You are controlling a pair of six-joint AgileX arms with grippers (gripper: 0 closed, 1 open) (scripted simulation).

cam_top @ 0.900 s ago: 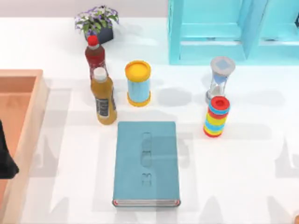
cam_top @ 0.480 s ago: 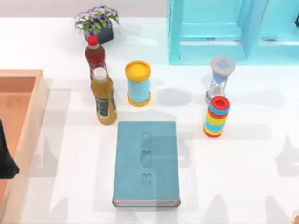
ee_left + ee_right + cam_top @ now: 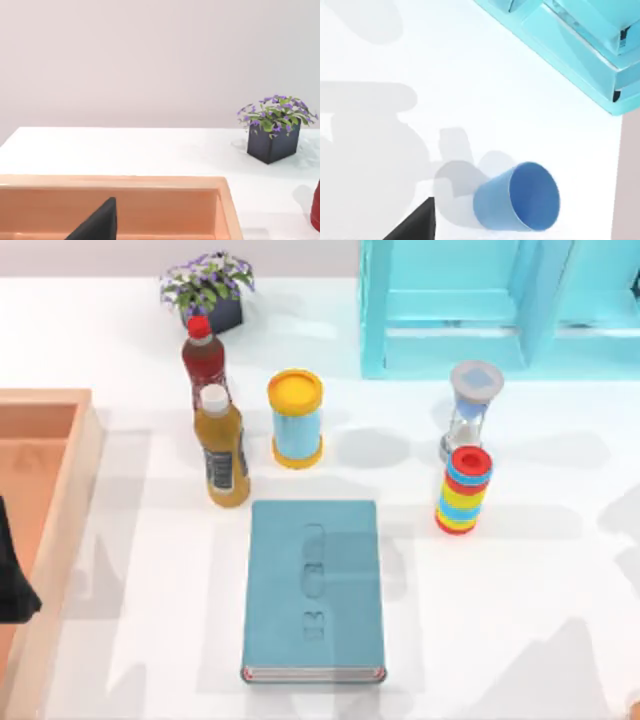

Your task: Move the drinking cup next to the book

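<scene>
Right wrist view shows a dark fingertip of the right gripper [image 3: 415, 222] beside the drinking cup [image 3: 517, 197]; I cannot tell how wide the jaws stand. It is a plain blue tapered tumbler on the white table [image 3: 470, 90] near a turquoise cabinet [image 3: 580, 40]. Centre-table, the book [image 3: 314, 590] lies flat, long axis running near to far.
</scene>
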